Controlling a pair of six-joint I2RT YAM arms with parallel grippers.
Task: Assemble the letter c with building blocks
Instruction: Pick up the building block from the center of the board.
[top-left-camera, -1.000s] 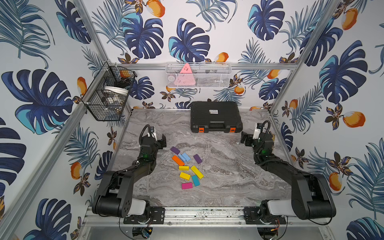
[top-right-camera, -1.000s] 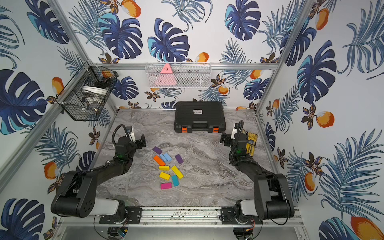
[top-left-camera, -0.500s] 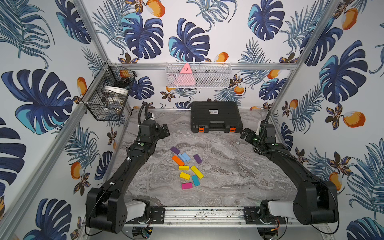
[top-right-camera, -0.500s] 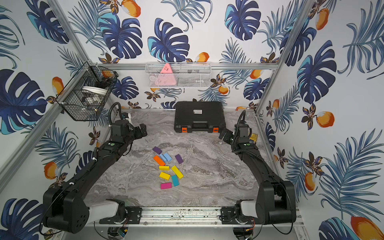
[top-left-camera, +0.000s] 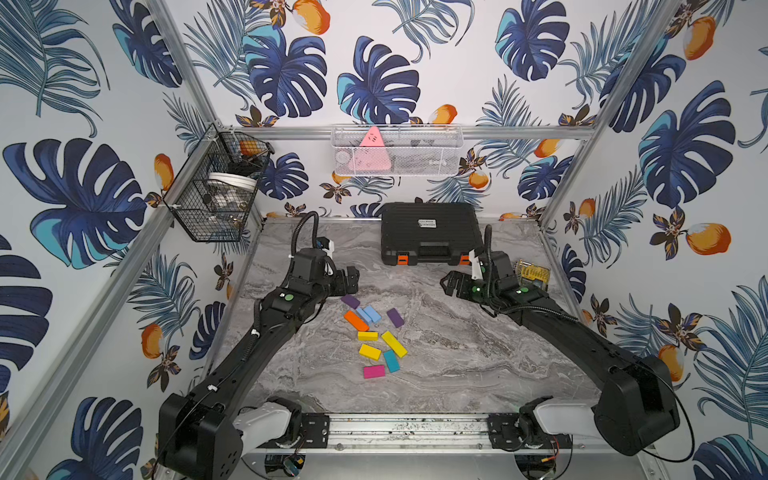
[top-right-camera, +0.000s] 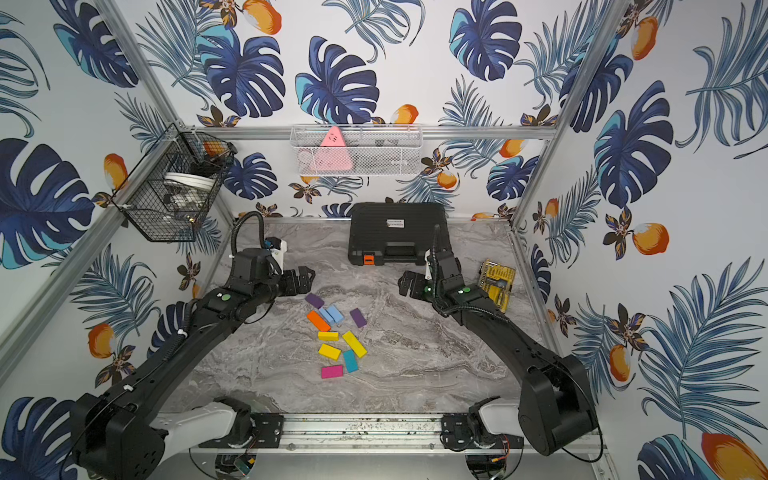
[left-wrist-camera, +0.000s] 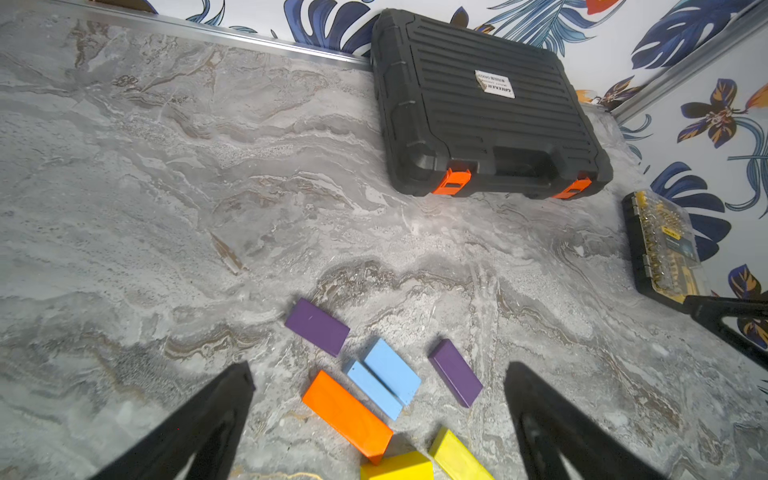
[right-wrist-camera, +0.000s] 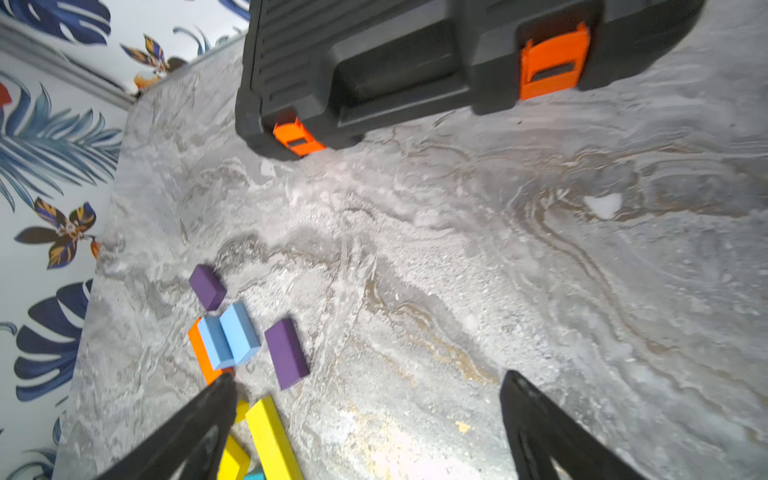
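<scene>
- Ten building blocks (top-left-camera: 368, 336) lie flat in a loose cluster mid-table in both top views. No C shape is laid out yet.
- Both top views: left gripper (top-left-camera: 348, 279) and right gripper (top-left-camera: 451, 284) hover either side of the cluster's far end. Both are spread wide, carrying nothing and touching no block.
- In a top view the colours count out as two purple, two light blue, one long orange block (top-right-camera: 318, 321), three yellow, one teal, and one magenta block (top-right-camera: 332, 371) nearest the arm bases.
- Left wrist: fingers (left-wrist-camera: 216, 415) are wide apart and empty. Ahead between them sit the orange block, the light blue pair (left-wrist-camera: 384, 380) side by side close to it, and a purple block (left-wrist-camera: 318, 326) just beyond.
- Right wrist: fingers (right-wrist-camera: 540, 424) are also apart and empty. The cluster sits off towards one finger, not between them. The frame is soft, and a teal sliver at the edge is probably the teal block.
- Clutter: black tool case (top-left-camera: 430, 232) at the back and bit case (top-left-camera: 532, 274) beside the right arm, both well apart from the blocks.
- Step, as I judge it: approach before the first pick, with assembly not started.
- Next move likely calls for choosing one block, squaring the jaws across its narrow width and descending. The orange block lies close to a light blue neighbour, so a nudge is a risk.
</scene>
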